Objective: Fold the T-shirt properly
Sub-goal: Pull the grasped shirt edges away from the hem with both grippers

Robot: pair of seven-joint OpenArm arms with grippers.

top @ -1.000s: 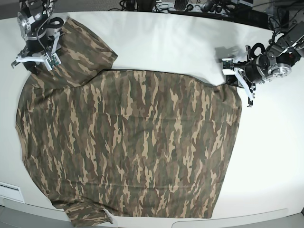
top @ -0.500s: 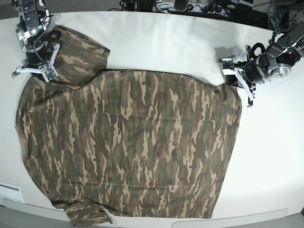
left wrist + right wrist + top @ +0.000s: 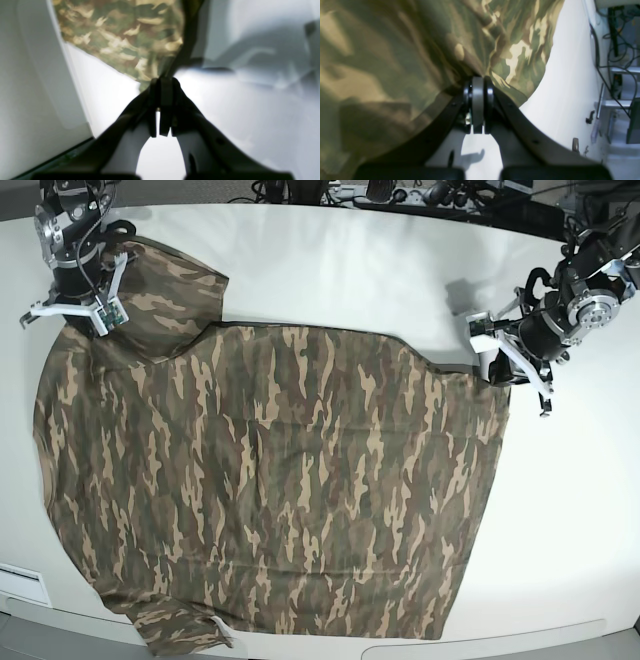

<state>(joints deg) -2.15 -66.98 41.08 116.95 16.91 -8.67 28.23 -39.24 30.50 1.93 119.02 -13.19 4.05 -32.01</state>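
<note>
Working left to right across your base view:

Item one, upper left of the frame: your right gripper (image 3: 78,308), a black-and-white two-finger claw, sits over the sleeve region of the shirt. In the right wrist view its jaws are pressed together with camouflage fabric pinched between the pads (image 3: 477,100), so it is grasping the cloth.

Item two, centre of the frame: the large short-sleeved cloth T-shirt in olive, brown and tan woodland camouflage (image 3: 270,480) lies spread flat on the white tabletop (image 3: 350,270). It reaches from the upper left corner down to the lower edge of the frame. One sleeve is bunched in the upper left under your right gripper; another sleeve shows at the lower left.

Item three, right of the frame: your left gripper (image 3: 487,360), same build, meets the shirt's upper right corner. In the left wrist view its jaws are clenched, with a fold of the camouflage fabric (image 3: 125,32) caught at the tips.
</note>
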